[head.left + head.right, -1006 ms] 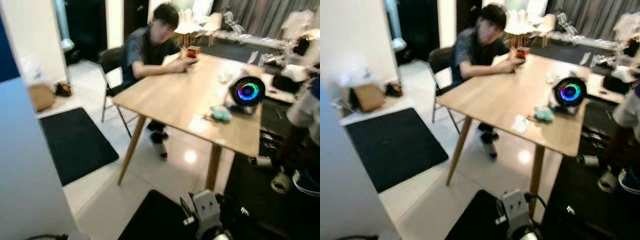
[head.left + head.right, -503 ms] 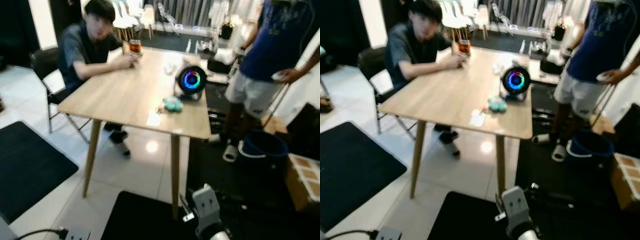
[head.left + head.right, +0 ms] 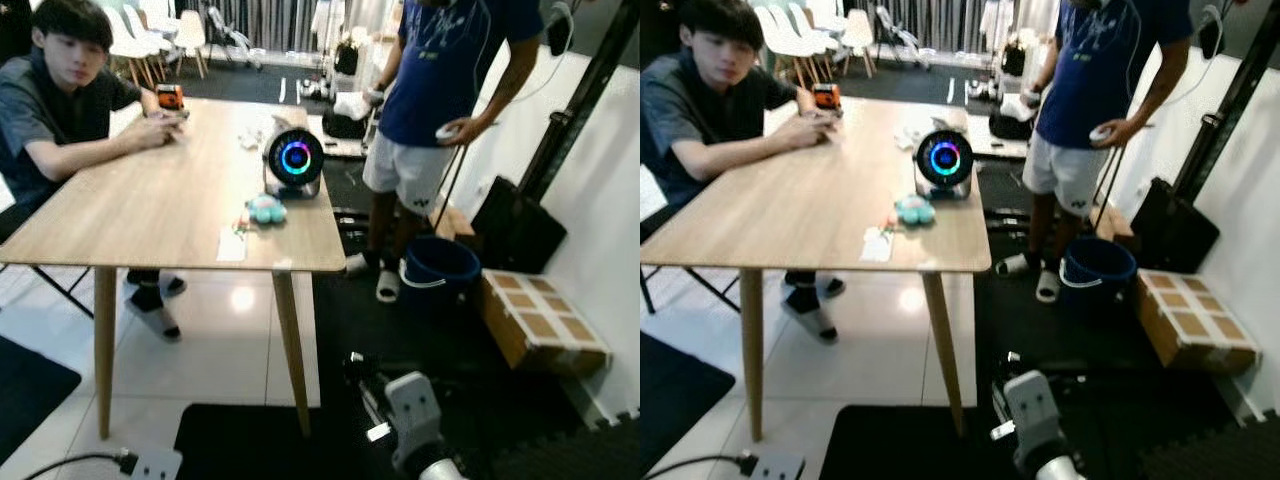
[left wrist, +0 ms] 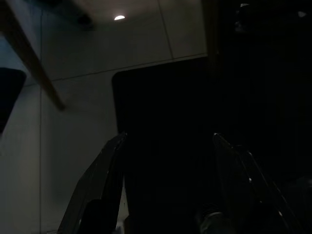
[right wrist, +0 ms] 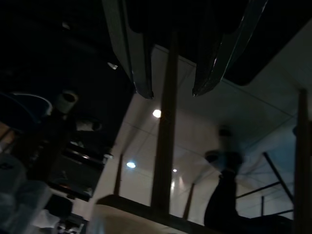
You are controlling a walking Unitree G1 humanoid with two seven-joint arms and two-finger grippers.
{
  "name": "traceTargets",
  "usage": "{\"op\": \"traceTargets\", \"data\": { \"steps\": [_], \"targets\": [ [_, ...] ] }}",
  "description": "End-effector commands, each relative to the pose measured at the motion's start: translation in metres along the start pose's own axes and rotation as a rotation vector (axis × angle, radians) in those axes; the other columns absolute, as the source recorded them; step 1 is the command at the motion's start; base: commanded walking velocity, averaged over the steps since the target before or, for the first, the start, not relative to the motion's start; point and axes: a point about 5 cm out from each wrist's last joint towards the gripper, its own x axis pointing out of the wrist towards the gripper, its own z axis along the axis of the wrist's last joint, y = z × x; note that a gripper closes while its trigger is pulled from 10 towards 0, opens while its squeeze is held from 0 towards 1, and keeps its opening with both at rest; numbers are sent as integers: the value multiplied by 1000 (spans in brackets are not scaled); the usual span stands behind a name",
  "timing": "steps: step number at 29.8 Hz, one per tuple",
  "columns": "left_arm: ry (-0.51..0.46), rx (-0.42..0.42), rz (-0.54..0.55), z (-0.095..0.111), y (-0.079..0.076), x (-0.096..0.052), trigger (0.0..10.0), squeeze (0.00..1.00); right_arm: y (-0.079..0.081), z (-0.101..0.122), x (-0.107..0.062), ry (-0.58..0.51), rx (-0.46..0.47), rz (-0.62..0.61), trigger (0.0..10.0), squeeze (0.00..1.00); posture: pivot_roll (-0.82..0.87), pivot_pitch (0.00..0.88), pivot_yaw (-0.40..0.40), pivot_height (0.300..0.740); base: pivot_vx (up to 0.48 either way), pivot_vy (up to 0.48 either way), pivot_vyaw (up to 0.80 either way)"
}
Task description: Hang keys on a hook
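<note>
We face a lived-in room with white tile and dark mats [image 3: 250,440]; a wooden table [image 3: 150,200] takes up the left and centre of the head frame. On it sit a round speaker with a glowing ring [image 3: 295,158] at upper centre, a small teal object [image 3: 265,209] just in front of it, and a white card [image 3: 232,244] near the table's front edge. One person sits at the upper left, forearms on the table; another stands at upper right beside a blue bucket [image 3: 440,268], and a cardboard box [image 3: 540,325] lies at right against the wall. The right arm [image 3: 415,425] shows low at bottom centre. The right gripper [image 5: 170,73] hangs with its fingers parted and nothing between them, pointing along a table leg [image 5: 163,146]. The left gripper [image 4: 165,185] hangs over the dark mat, fingers spread, also empty. We cannot pick out keys or a hook with certainty; the teal object may be a key fob, but it is too small to tell. We judge the task at its search-and-approach step. Next we need to close on the table, confirm the keys, and bring one gripper over to them.
</note>
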Motion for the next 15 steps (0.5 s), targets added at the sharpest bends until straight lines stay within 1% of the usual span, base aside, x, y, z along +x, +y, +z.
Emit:
{"op": "traceTargets", "data": {
  "steps": [1,6,7,12,13,15],
  "targets": [
    [-16,-3,1,2,-2,0,10000,0,-1,2,-1,-11,-24,6,10000,0,122,101,-34,740,0,0,0],
    [-92,-15,-10,23,-4,5,10000,0,-2,8,3,-32,-29,3,10000,0,119,99,-34,740,0,0,0],
    [-92,-15,-10,23,-4,5,10000,0,-2,8,3,-32,-29,3,10000,0,119,99,-34,740,0,0,0],
    [-181,-24,-37,49,-10,10,10000,0,-4,14,7,-56,-29,-7,10000,0,110,100,-34,740,0,0,0],
    [-181,-24,-37,49,-10,10,10000,0,-4,14,7,-56,-29,-7,10000,0,110,100,-34,740,0,0,0],
    [-212,-24,-42,59,-11,11,10000,0,-4,15,7,-59,-28,-9,10000,0,110,100,-33,740,0,0,0]
  ]
}}
